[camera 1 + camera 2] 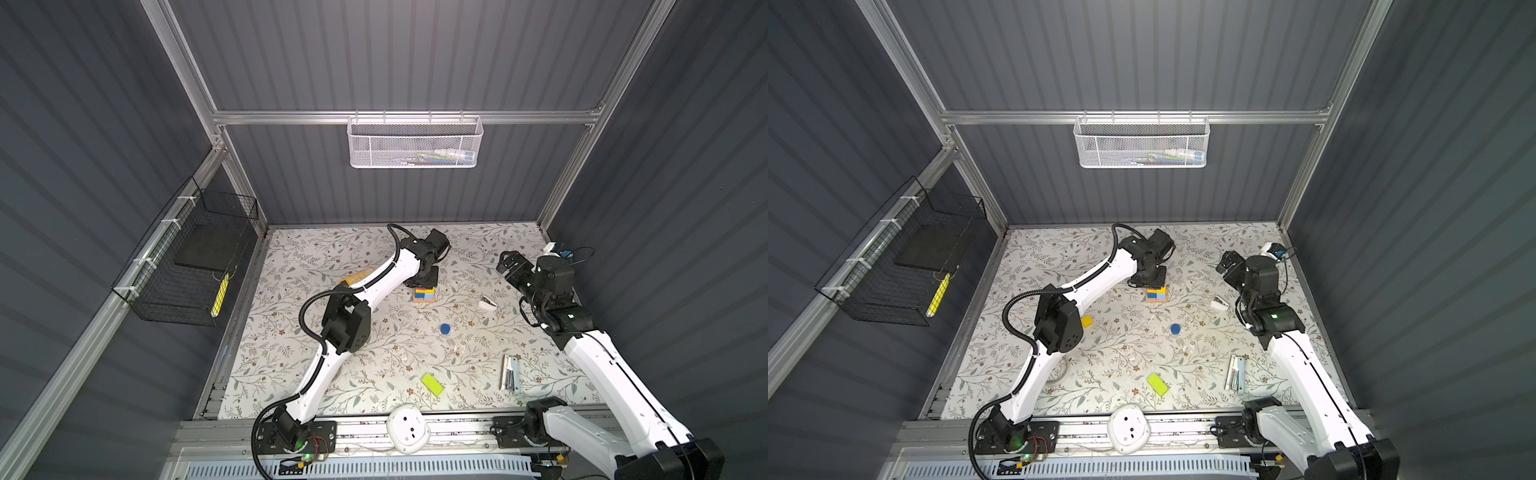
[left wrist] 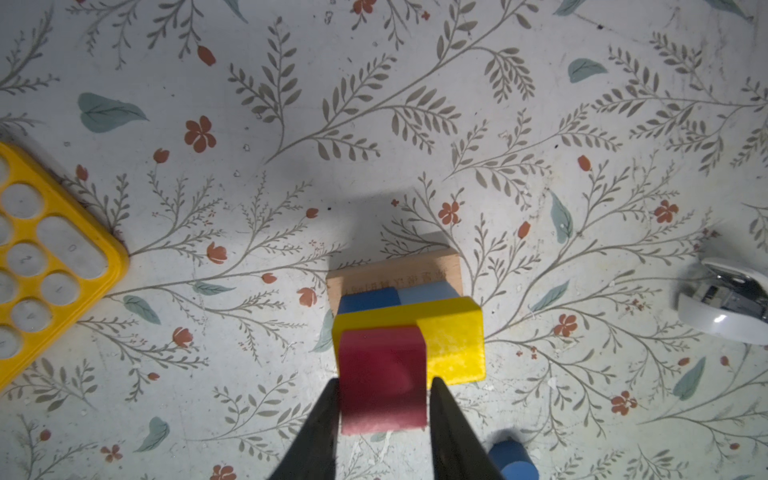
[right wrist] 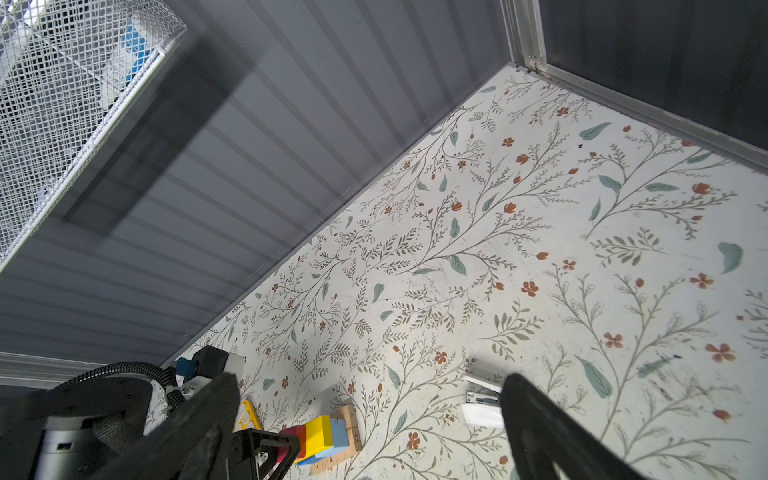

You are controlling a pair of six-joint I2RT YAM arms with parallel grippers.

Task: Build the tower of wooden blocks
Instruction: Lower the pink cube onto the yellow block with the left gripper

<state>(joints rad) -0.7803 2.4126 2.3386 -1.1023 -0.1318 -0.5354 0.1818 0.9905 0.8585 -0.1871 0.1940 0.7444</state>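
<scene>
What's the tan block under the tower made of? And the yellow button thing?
The plain tan bar looks like bare wood: pale, matte, with printed marks. The yellow calculator seems smooth moulded plastic, from its rounded rim.

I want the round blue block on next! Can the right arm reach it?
Probably yes. The round blue block lies alone on the table, nothing touching it. The right gripper is open and empty, off to one side; only a small white object lies roughly between them, likely easy to pass over.
</scene>
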